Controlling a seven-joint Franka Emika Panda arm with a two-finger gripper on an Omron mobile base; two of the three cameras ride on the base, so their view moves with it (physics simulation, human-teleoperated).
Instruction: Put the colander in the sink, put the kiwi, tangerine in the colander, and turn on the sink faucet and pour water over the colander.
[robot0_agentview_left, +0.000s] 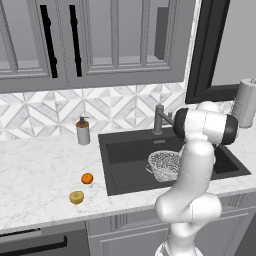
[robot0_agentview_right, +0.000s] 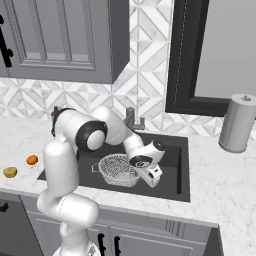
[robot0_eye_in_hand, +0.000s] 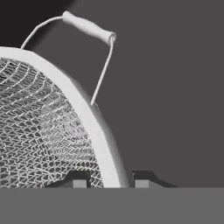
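Observation:
The speckled silvery colander (robot0_agentview_right: 118, 169) is inside the dark sink (robot0_agentview_right: 175, 150), low in the basin near its middle. My gripper (robot0_agentview_right: 152, 177) is at the colander's right edge and is open around the rim. In the hand view the white rim of the colander (robot0_eye_in_hand: 94, 127) runs between my two fingertips (robot0_eye_in_hand: 79, 183), and a wire handle arches beyond it. In the left base view my arm partly covers the colander (robot0_agentview_left: 164, 165). The tangerine (robot0_agentview_left: 87, 178) and the kiwi (robot0_agentview_left: 76, 197) lie on the marble counter left of the sink (robot0_agentview_left: 125, 150). The sink faucet (robot0_agentview_left: 159, 119) stands behind the basin.
A grey soap pump bottle (robot0_agentview_left: 83, 131) stands at the backsplash, left of the sink. To the right there is a paper towel roll (robot0_agentview_right: 239, 122) on the counter. Wall cabinets hang above the counter, and a dark window frame rises behind the sink's right side.

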